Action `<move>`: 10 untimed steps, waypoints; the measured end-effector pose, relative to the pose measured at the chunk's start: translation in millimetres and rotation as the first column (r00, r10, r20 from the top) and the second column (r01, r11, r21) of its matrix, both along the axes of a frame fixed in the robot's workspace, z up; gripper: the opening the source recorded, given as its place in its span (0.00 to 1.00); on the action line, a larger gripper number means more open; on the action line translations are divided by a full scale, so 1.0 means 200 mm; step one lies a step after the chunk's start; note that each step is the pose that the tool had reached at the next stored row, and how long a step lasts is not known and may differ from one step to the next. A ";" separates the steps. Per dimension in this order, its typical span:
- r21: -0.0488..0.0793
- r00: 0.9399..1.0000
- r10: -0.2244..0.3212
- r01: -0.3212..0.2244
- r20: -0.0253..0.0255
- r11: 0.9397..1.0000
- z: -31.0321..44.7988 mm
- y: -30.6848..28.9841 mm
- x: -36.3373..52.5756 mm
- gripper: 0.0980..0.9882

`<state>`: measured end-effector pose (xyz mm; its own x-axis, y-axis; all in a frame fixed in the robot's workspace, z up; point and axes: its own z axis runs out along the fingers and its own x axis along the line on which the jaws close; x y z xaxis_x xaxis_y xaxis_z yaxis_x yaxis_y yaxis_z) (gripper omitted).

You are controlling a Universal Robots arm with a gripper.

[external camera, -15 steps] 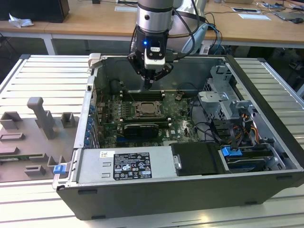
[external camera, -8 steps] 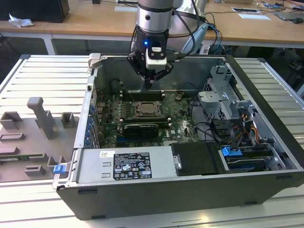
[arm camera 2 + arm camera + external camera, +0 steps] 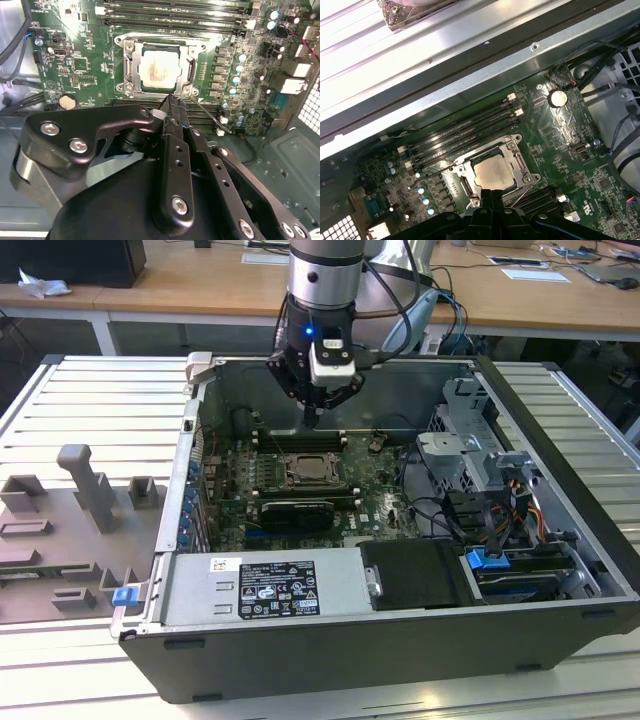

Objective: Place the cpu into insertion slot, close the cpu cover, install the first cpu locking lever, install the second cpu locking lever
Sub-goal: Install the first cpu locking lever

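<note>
You can count the first two steps as done. The cpu (image 3: pixel 159 70) lies flat in the insertion slot (image 3: pixel 126 88), and the cpu cover (image 3: pixel 132 65) looks folded down around it, with the pale top showing through the window.

The levers look like what is left. A thin rod that I take for a locking lever (image 3: pixel 210 116) slants away from one corner of the slot, apparently not latched. You cannot tell from here how the other lever stands.

Your arm drops straight down into the open computer case (image 3: pixel 600 540) with the wrist vertical. The pincer (image 3: pixel 173 102) has its fingers pressed together with nothing visible between them. Its tip hovers well above the slot, touching nothing.
</note>
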<state>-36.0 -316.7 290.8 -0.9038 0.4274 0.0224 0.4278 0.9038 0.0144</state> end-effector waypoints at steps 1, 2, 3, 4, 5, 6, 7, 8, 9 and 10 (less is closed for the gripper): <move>0.000 1.000 0.005 -0.005 0.000 1.000 0.000 0.000 0.000 0.01; 0.000 1.000 0.010 -0.010 0.000 1.000 0.000 0.000 0.000 0.01; 0.000 1.000 0.017 -0.017 0.000 1.000 0.000 0.000 0.000 0.01; 0.000 1.000 0.022 -0.022 0.000 1.000 0.000 0.000 0.000 0.01; 0.000 1.000 0.027 -0.027 0.000 1.000 0.000 0.000 0.000 0.01; 0.000 0.999 0.033 -0.033 0.000 0.999 0.000 0.000 0.000 0.01; 0.000 0.999 0.045 -0.045 0.000 0.999 0.000 0.000 0.000 0.01; 0.000 0.999 0.051 -0.051 0.000 0.999 0.000 0.000 0.000 0.01; 0.000 0.998 0.057 -0.057 0.000 0.998 0.000 0.000 0.000 0.01; 0.000 0.998 0.061 -0.061 0.000 0.998 0.000 0.000 0.000 0.01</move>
